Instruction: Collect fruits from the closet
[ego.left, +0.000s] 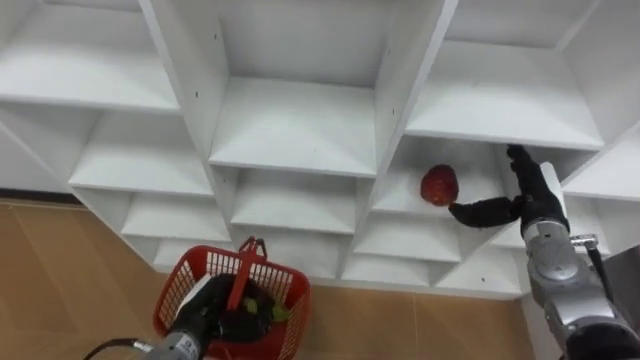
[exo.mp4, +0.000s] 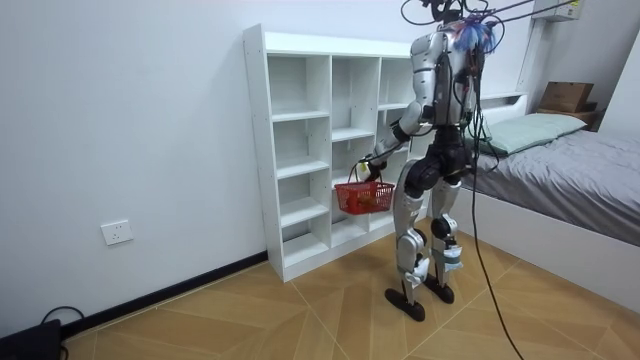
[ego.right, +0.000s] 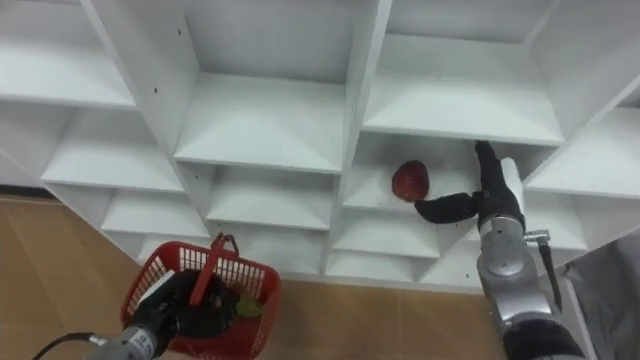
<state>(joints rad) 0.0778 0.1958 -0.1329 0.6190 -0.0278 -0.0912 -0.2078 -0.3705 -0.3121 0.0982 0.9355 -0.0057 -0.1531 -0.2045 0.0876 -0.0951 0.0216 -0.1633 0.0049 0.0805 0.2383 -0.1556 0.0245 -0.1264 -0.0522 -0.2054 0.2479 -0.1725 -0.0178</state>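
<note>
A red apple (ego.left: 439, 185) lies on a shelf in the right column of the white closet (ego.left: 295, 125). My right hand (ego.left: 533, 203) is inside that compartment, just right of the apple, open. Its fingers point up and its thumb reaches toward the fruit, just short of it. Low on the left, my left hand (ego.left: 205, 315) is shut on the handle of a red mesh basket (ego.left: 185, 270), which hangs in front of the lower shelves. Some green and dark fruit lies in the basket. In the room view I stand upright facing the closet (exo.mp4: 300, 110), with the basket (exo.mp4: 364, 196) at hip height.
The other closet compartments around the apple hold nothing. Wooden floor (ego.left: 60, 270) runs below the closet. In the room view a bed (exo.mp4: 560, 170) stands close behind me on the room view's right, and a dark box (exo.mp4: 30, 340) sits at the wall far left.
</note>
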